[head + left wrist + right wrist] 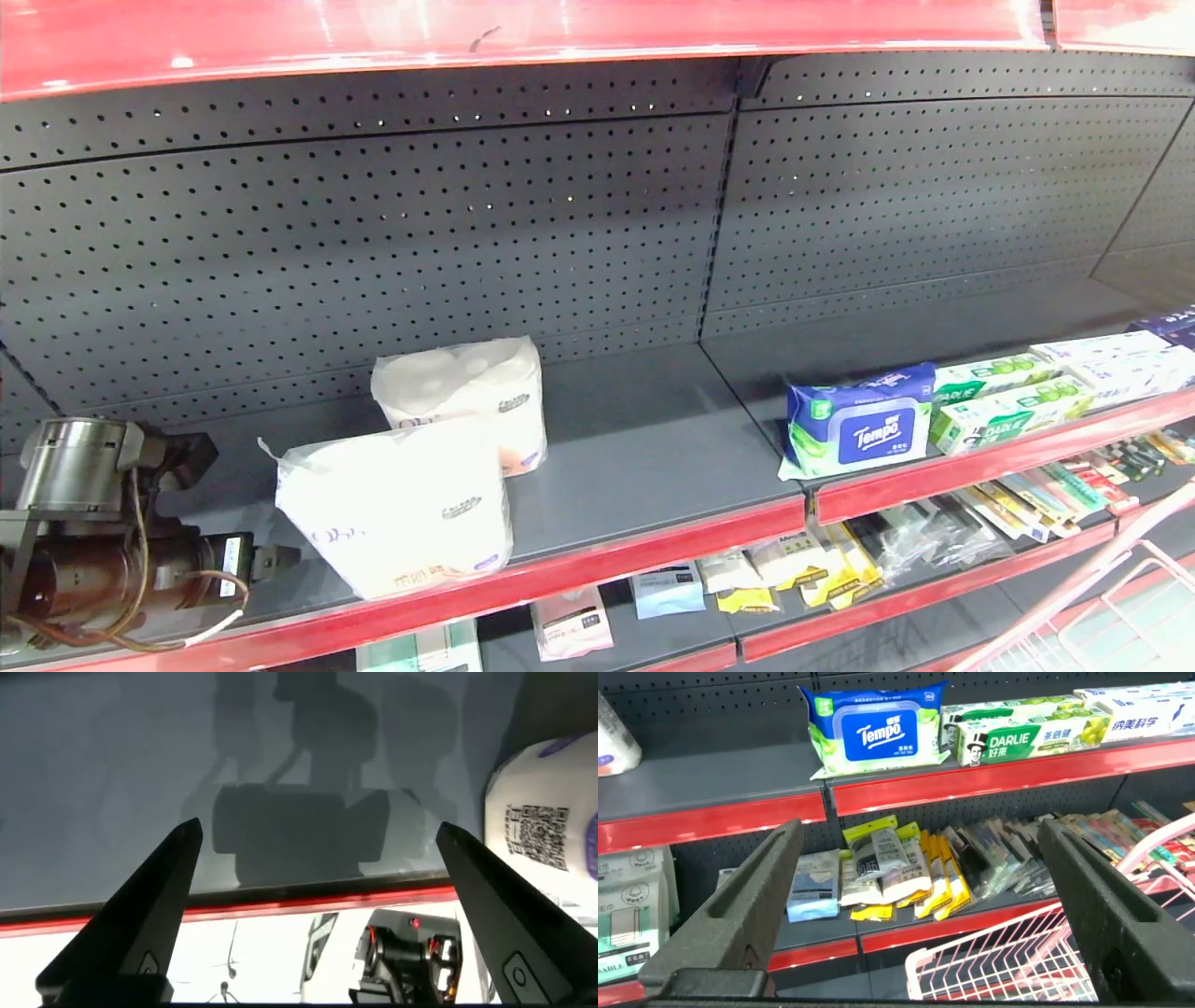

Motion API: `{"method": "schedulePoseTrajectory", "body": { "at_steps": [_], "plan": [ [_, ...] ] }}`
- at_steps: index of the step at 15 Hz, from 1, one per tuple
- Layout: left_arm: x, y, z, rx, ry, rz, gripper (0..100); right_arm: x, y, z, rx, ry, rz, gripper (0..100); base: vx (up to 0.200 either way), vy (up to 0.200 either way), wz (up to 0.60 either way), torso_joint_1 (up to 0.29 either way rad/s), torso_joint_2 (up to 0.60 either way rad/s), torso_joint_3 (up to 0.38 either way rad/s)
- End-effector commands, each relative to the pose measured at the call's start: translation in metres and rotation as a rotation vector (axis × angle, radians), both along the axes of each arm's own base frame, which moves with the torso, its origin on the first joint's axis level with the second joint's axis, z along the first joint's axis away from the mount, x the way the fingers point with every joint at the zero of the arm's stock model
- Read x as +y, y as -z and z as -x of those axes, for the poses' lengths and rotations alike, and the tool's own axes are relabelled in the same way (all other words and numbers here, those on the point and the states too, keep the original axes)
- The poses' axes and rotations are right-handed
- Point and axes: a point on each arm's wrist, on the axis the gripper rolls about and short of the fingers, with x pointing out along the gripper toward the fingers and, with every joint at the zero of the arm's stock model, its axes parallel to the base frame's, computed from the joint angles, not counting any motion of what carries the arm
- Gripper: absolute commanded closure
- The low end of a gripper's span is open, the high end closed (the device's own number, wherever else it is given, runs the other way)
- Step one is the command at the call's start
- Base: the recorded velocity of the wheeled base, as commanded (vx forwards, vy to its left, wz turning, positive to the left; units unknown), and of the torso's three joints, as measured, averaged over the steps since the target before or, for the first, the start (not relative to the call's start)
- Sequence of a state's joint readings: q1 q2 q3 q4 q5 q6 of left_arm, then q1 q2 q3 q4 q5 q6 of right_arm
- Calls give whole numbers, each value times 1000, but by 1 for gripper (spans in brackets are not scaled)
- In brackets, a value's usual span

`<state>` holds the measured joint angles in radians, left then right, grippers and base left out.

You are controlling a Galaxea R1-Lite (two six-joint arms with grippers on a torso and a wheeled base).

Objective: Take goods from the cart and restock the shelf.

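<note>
Now the left pincer (318, 829) gapes wide, empty, over the shelf (653, 448), the tissue pack (397, 509) just beside it; the right pincer (920, 826) is likewise wide and empty.

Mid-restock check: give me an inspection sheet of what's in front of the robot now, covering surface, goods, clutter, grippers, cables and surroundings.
Surface: dark grey shelf with a red front edge, largely bare.
Job's things: two toilet-paper packs, the front pack near the edge and the rear pack behind it; wipes pack and toothpaste boxes in the right bay; cart low at the right.
Clutter: nothing seen.
Grippers: left gripper open and empty, over the shelf's front edge beside the front pack; right gripper open and empty, facing the lower shelves.
Cables: loose wires looped on the left wrist, apart from the goods.
Surroundings: pegboard back panel; lower shelf holding small packets.
</note>
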<state>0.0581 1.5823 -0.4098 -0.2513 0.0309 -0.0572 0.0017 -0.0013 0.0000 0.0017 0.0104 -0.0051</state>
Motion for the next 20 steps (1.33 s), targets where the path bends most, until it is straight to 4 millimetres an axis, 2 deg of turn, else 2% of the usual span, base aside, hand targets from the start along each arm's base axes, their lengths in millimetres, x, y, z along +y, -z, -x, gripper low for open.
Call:
{"method": "schedulePoseTrajectory", "body": {
  "at_steps": [1,6,20],
  "plan": [
    [-1,3,-4,11,12,8,0,0,0,0,1,0,1,0,0,0,0,0,0,0],
    [-7,5,-15,-29,49,9,0,0,0,0,1,-2,-1,0,0,0,0,0,0,0],
    [-19,3,-27,-41,99,13,0,0,0,0,1,-2,1,0,0,0,0,0,0,0]
  ]
}}
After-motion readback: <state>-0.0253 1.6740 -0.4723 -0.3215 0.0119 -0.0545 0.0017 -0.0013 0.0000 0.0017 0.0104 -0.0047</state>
